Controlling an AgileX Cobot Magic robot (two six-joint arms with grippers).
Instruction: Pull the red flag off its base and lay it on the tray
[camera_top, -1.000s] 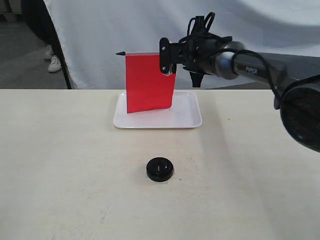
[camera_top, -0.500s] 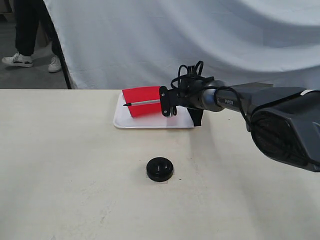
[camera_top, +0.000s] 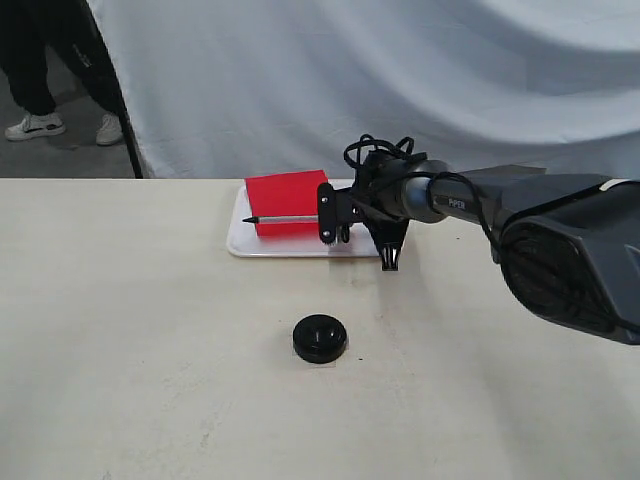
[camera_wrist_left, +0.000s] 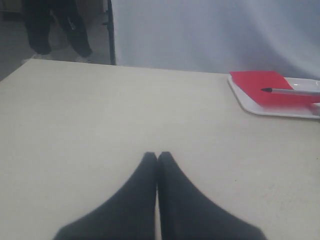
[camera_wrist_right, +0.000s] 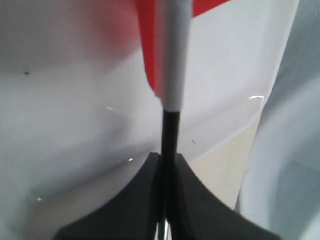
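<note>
The red flag (camera_top: 288, 201) lies flat over the white tray (camera_top: 240, 243) at the back of the table, its stick horizontal with the pointed tip toward the left. My right gripper (camera_top: 332, 218) is shut on the black stick (camera_wrist_right: 170, 132) just below the whitish sleeve (camera_wrist_right: 175, 60), low over the tray. The black round base (camera_top: 320, 338) stands alone on the table in front of the tray. My left gripper (camera_wrist_left: 157, 156) is shut and holds nothing, above bare table far from the tray (camera_wrist_left: 250, 106) and flag (camera_wrist_left: 265, 86); the exterior view does not show it.
A white cloth backdrop (camera_top: 400, 80) hangs behind the table. A person's legs and shoes (camera_top: 30, 120) are on the floor at the back left. The right arm (camera_top: 500, 200) stretches in from the right over the table.
My right gripper came down from high above the tray, turning the flag from hanging upright to lying flat on the tray. The base has not moved.
</note>
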